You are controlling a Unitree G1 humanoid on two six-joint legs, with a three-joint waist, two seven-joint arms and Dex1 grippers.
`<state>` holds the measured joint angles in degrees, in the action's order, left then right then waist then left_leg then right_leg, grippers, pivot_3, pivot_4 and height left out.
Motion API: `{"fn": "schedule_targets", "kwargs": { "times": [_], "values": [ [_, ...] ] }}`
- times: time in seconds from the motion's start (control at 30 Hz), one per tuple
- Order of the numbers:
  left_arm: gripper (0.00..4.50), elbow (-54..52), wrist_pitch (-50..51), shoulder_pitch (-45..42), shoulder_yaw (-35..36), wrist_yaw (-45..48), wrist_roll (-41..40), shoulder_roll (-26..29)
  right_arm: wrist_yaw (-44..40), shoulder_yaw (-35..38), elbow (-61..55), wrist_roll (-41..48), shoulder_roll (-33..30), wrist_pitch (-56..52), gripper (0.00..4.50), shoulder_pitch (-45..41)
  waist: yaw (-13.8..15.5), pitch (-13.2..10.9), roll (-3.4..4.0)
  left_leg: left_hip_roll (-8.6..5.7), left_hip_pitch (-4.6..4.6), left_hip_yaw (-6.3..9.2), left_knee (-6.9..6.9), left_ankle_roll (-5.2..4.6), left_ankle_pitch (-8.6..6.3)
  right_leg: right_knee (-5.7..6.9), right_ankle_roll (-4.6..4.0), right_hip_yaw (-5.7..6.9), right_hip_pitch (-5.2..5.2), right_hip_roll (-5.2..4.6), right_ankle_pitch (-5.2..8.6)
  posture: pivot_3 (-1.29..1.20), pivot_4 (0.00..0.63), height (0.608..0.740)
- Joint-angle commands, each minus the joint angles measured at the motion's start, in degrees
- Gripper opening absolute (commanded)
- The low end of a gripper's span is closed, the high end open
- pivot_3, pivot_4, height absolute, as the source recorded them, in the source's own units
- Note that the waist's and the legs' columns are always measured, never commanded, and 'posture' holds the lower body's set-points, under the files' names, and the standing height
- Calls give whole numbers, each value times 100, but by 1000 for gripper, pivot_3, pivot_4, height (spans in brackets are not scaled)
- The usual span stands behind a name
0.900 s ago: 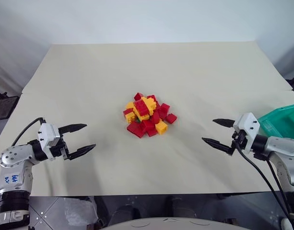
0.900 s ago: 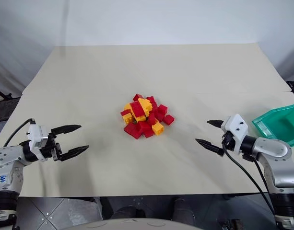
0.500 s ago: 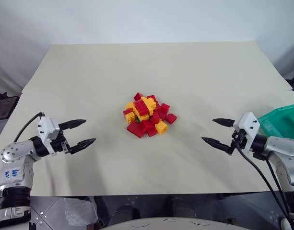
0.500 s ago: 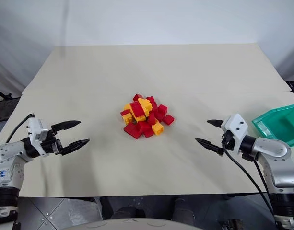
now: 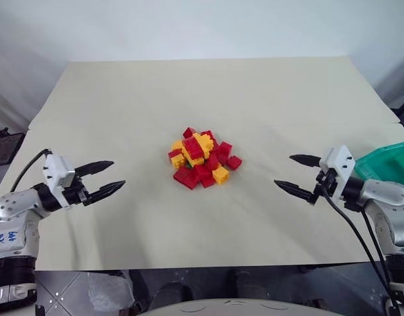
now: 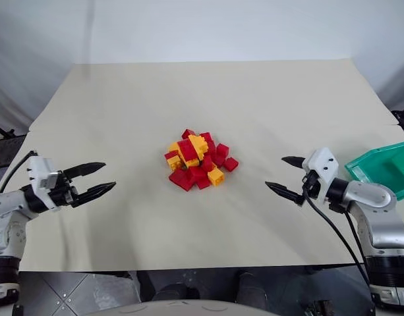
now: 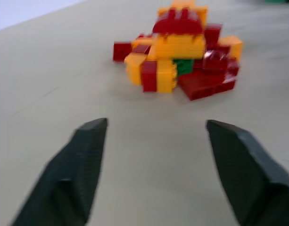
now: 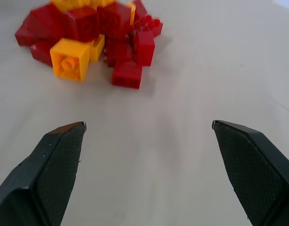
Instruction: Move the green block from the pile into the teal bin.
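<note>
The pile (image 5: 200, 160) of red and yellow studded bricks sits in the middle of the beige table. The green block (image 7: 183, 66) peeks out low in the heap's left-facing side, wedged under yellow bricks and beside a red one. The teal bin (image 5: 389, 161) stands at the table's right edge, cut off by the picture. My left gripper (image 5: 118, 173) hovers open at the left, pointing at the pile from well short of it. My right gripper (image 5: 283, 170) is open wide at the right, between the pile and the bin, with nothing between its fingers.
The beige table top (image 5: 208, 92) stretches far behind the pile. Black cables run along both forearms. The table's front edge lies just below both grippers, and a dark stand (image 5: 4, 141) sits off the left side.
My left gripper has drawn back to the left, away from the pile, and its jaws have narrowed a little. My right gripper has edged slightly up and toward the pile.
</note>
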<state>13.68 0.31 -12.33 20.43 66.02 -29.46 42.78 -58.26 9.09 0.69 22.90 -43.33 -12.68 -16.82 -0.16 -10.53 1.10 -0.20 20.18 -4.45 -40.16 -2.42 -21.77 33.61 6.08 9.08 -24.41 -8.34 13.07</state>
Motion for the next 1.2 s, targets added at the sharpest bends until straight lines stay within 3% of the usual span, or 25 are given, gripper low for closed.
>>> {"fn": "schedule_targets", "kwargs": {
  "times": [0.03,0.27,0.5,0.67,0.8,1.0,1.2],
  "values": [
    [2088,-241,115,91,340,155,-378,89,-188,21,-306,346,34,-193,4500,-162,2,0,0,0,0,0,0,0,0,0,0,1,0,0,0,0,150,740],
    [23,-316,556,-23,371,442,-568,312,-403,34,-434,564,-15,-508,4500,-399,16,-1,-1,-2,2,0,-6,-1,0,2,1,0,0,-1,-1,0,150,740],
    [23,-348,938,-576,-430,403,-145,303,-307,90,-682,657,43,-639,4500,-359,25,-1,-2,-5,3,0,-6,-1,0,4,2,0,0,0,-1,0,150,740],
    [23,329,841,-1504,-1187,484,358,41,-136,171,-974,759,106,-746,4500,-177,31,-2,-3,-6,2,-4,-6,-1,1,5,2,0,0,2,-1,0,150,740],
    [23,1011,485,-2463,-1848,729,791,-546,42,256,-1197,832,159,-809,4500,45,93,-3,-7,-10,4,-18,-9,-4,2,6,6,-1,0,4,-3,0,150,740],
    [23,1449,265,-2960,-2420,1267,1000,-1227,284,348,-1517,927,186,-885,4500,324,83,-6,-13,-7,10,-65,-10,-4,2,-2,8,-2,-3,13,-4,0,150,740],
    [23,3331,-780,-3689,-2541,564,1652,-2160,608,585,-1888,1031,198,-971,4500,704,171,-11,-23,-7,7,-68,-20,-4,5,0,8,-10,-1,21,-8,0,150,740]
  ]
}}
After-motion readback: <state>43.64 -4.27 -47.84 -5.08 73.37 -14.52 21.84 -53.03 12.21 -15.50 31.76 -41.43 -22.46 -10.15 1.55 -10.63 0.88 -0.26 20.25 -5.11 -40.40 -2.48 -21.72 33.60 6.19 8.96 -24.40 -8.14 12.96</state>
